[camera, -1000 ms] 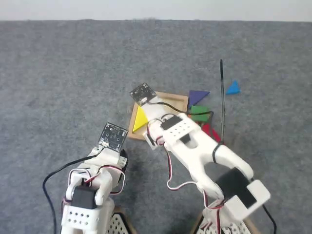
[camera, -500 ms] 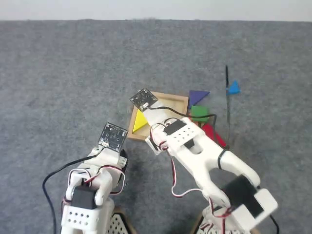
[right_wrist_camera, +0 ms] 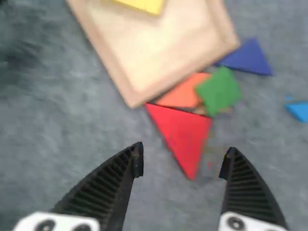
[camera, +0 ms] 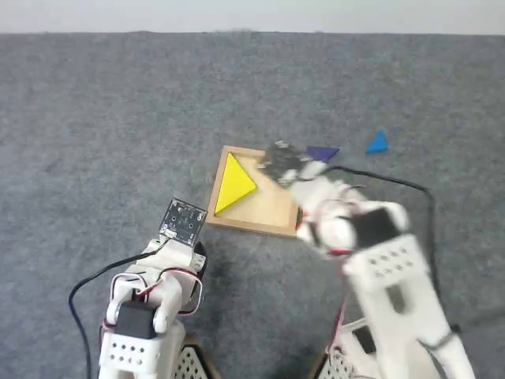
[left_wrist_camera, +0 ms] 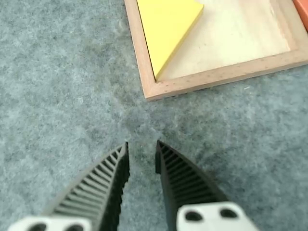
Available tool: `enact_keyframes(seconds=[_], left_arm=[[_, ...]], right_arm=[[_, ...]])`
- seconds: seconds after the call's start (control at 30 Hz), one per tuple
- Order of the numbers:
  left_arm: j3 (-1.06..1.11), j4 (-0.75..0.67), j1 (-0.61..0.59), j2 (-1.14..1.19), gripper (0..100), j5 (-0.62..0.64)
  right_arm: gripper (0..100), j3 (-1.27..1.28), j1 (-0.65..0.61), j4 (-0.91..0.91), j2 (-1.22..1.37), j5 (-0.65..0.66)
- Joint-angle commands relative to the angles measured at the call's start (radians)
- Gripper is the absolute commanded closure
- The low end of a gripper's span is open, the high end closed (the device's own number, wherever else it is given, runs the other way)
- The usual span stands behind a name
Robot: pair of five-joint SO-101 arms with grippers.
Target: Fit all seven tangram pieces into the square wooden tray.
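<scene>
Right wrist view, our ribbed right claw (right_wrist_camera: 185, 147) gapes over flat red triangle (right_wrist_camera: 183, 132), left claw (left_wrist_camera: 142, 142) barely apart

The tray (camera: 264, 207) lies in the middle of the table (camera: 118, 118), with a large triangle (camera: 233, 183) in it against its 9 o'clock wall. A loose triangle (camera: 322, 152) lies at the tray's 2 o'clock corner, and a small triangle (camera: 378, 143) lies farther out that way, well apart. Outside the tray a flat piece (right_wrist_camera: 180, 98) touches its rim, a square (right_wrist_camera: 219, 90) sits against that piece, and another triangle (right_wrist_camera: 183, 132) lies just beside both. The left gripper (left_wrist_camera: 142, 156) hangs at the tray's 7 o'clock.
</scene>
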Motion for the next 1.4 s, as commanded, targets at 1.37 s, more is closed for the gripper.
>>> enact_keyframes(seconds=[1.37], left_arm=[[-0.007,0.005,0.002,-0.002,91,0.006]], right_arm=[[64.2,-0.153,0.193,-0.306,0.909,0.525]])
